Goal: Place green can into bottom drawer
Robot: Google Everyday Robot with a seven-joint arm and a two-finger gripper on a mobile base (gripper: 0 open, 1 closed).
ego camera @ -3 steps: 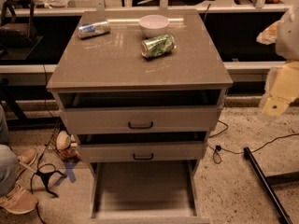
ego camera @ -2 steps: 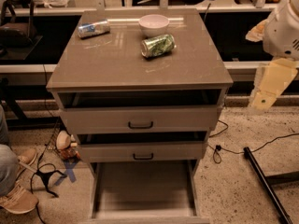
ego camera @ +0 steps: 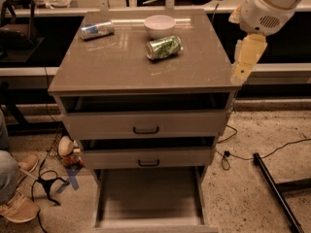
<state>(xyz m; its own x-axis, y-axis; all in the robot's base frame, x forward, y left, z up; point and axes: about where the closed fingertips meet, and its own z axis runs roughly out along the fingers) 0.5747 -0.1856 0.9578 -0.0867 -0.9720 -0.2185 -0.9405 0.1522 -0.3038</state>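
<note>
The green can (ego camera: 164, 47) lies on its side on top of the cabinet (ego camera: 116, 67), right of centre and just in front of a white bowl (ego camera: 160, 25). The bottom drawer (ego camera: 146, 198) is pulled out at floor level and its flat floor is bare. My gripper (ego camera: 241, 70) hangs from the white arm at the upper right. It is over the cabinet top's right edge, to the right of the green can and apart from it. It holds nothing that I can see.
A silver-and-blue can (ego camera: 97, 30) lies at the back left of the top. The two upper drawers (ego camera: 146, 125) stand slightly open. A person's shoes (ego camera: 17, 205) and cables are on the floor at left. A black bar (ego camera: 274, 188) lies at right.
The arm and gripper have moved left and up, from beside the cabinet to its top right edge. The cans, bowl and drawers have not moved.
</note>
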